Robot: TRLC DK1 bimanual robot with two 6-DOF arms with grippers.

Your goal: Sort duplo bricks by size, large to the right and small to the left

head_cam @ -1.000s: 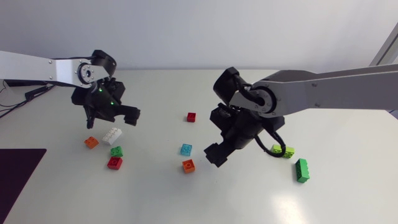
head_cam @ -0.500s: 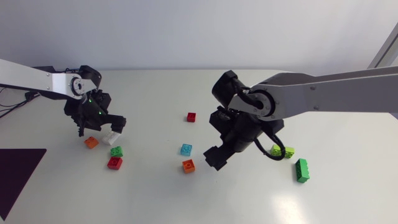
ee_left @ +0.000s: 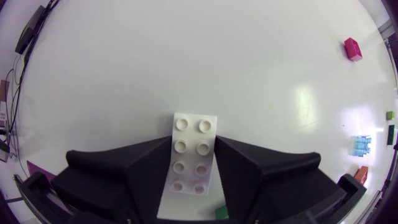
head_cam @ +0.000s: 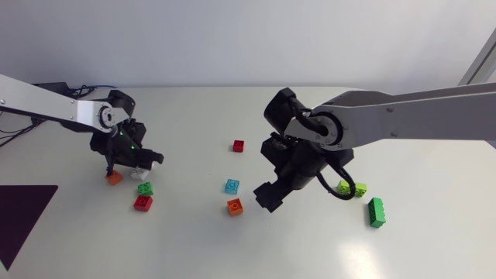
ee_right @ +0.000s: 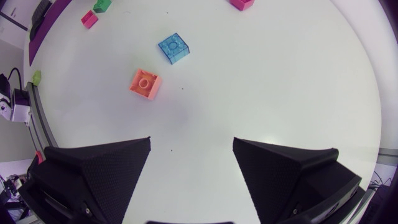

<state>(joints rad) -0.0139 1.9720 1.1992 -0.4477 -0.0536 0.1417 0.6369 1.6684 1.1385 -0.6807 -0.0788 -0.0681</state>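
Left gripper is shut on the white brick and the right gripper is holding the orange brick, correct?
Not quite. The left gripper is shut on the white brick, but the right gripper holds nothing. The right wrist view shows it open, with the orange brick lying free ahead of it.

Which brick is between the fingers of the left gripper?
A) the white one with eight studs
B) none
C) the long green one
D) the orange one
A: in the left wrist view both fingers of the left gripper touch the white brick between them.
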